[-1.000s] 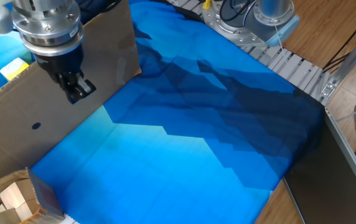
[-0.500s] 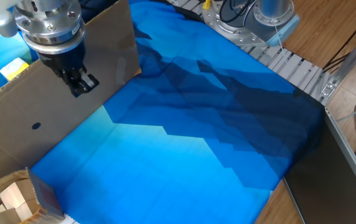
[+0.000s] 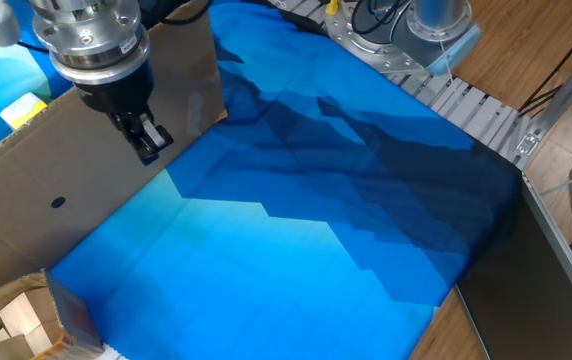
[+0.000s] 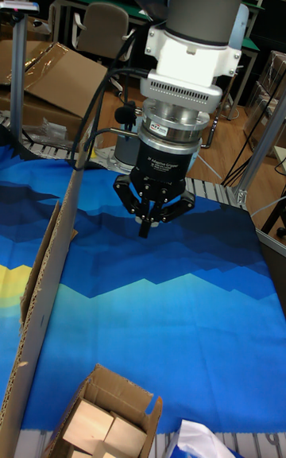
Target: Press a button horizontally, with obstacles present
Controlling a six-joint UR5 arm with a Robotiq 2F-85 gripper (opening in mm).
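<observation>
Overhead, gripper (image 3: 147, 141) beside cardboard panel (image 3: 56, 170)

The fixed view looks steeply down from high up, taking in most of the blue cloth (image 3: 296, 230) on the desk, with the cardboard panel (image 3: 76, 170) at its left. The tall fixed view stands lower and closer, looking slantwise down along the panel (image 4: 40, 299) toward the room behind. Both views share the cloth (image 4: 159, 323), panel and pincer (image 3: 146, 142) (image 4: 147, 226).
</observation>
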